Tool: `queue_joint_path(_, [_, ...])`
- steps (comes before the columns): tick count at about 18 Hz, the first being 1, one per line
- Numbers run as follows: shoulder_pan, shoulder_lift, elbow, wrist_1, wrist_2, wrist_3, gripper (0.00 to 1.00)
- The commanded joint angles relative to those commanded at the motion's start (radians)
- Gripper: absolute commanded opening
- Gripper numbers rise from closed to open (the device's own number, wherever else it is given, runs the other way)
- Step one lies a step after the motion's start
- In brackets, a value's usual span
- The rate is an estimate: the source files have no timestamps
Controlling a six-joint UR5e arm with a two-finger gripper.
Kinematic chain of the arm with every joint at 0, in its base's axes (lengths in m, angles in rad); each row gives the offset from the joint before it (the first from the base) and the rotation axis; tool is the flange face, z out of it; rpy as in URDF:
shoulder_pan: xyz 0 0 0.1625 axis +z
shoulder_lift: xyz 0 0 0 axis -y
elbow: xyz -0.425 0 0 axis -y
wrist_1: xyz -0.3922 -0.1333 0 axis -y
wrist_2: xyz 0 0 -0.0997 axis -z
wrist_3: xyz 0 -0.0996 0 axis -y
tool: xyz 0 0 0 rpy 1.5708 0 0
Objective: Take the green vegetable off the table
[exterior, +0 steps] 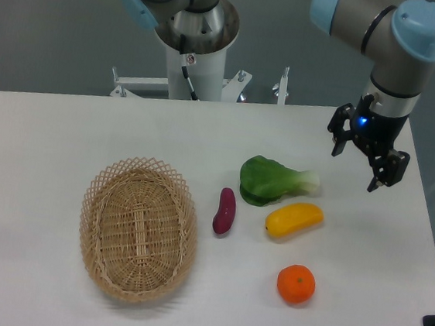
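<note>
Since the green vegetable (274, 182) looks light, hollow and slippery, we would pinch its thick leafy middle; our claw (363, 165) hangs open, empty.

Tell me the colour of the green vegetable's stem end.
Pale whitish-green, against dark green leaves; the green vegetable shows clearly in the fixed camera view.

You have a smooth matt white table (65, 131). On it: a woven wicker basket (138, 229), rough and tan; a green vegetable (270, 182) of smooth moulded plastic with a faint sheen; a glossy purple eggplant piece (225, 210); a glossy yellow fruit (294, 219); a dimpled, semi-matt orange (296, 284). Your gripper (355, 166) reads as matt black plastic or metal.
</note>
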Motion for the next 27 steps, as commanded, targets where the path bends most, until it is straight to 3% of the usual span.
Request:
queue_joint_path(9, [0.012,0.008,-0.025,0.006,-0.002,0.018,1.0])
queue_joint_path(15, [0.008,0.009,-0.095,0.032,0.005,0.055,1.0])
queue_joint_path(19, [0.011,0.008,-0.161,0.097,0.075,0.175,1.0])
queue_joint_path(27, [0.002,-0.031,-0.21,0.098,0.158,0.311,1.0])
